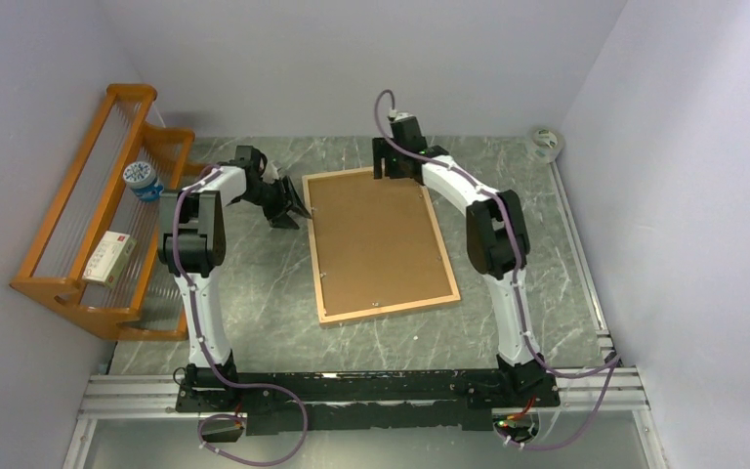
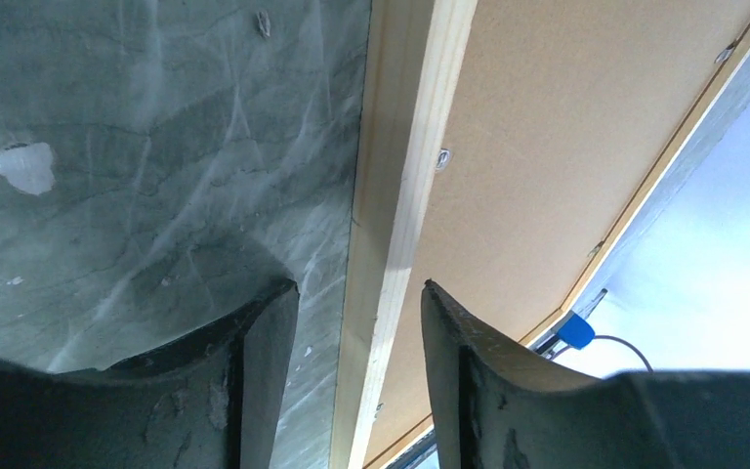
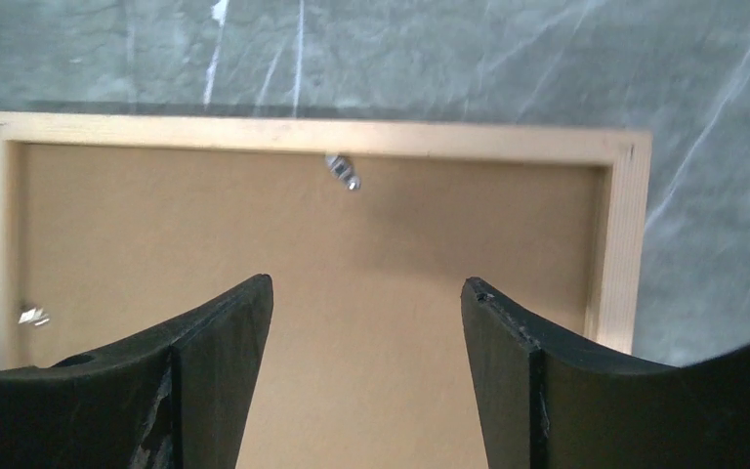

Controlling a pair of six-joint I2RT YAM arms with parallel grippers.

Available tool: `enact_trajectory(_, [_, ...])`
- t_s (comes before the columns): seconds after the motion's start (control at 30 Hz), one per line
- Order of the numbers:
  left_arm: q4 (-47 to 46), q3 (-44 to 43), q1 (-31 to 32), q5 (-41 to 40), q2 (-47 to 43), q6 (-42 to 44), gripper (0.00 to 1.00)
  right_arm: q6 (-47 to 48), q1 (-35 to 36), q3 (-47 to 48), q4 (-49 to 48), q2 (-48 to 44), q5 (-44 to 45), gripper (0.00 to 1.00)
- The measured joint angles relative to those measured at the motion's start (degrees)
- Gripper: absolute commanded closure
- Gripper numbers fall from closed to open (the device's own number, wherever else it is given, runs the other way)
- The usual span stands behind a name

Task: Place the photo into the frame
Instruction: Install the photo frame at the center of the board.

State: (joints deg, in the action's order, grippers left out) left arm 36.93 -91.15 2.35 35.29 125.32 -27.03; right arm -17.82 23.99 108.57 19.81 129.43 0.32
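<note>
Frame lies face-down mid-table, brown backing board sitting in it. Photo not in sight; maybe under the board, can't tell. Left gripper by frame's left rail nr far corner, jaws apart, nothing grasped. Right gripper over far edge, jaws apart, empty too. Looks like closing-up stage: next move prob. needs metal tabs turned over the board w/o shoving the frame.

We see the frame as pale bare wood with a fine grain. Its backing board is matt brown hardboard, and its clips are shiny metal. The tabletop looks marbled grey-green, faintly glossy and scuffed. The fingers of the right gripper are matt black plastic with rough edges.
</note>
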Motion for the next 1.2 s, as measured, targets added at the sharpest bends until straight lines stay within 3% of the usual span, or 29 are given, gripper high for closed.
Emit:
enact_trajectory(0.1, [-0.07,0.17,0.07,-0.02,0.00,-0.17,0.50,7.21,1.44,5.55,-0.22,5.05,4.50,0.24])
enact_trajectory(0.33, [0.28,0.94,1.11,-0.26,0.00,0.02,0.61,21.59,3.61,8.22,-4.15,10.84,8.39,0.23])
enact_trajectory(0.6, [-0.20,1.90,1.44,0.96,-0.13,0.39,0.72,31.01,4.11,15.45,-7.54,16.63,8.87,0.24])
enact_trajectory(1.2, [-0.17,2.10,1.49,1.40,-0.24,0.42,0.76,38.99,4.48,15.43,-9.11,17.79,6.86,0.51])
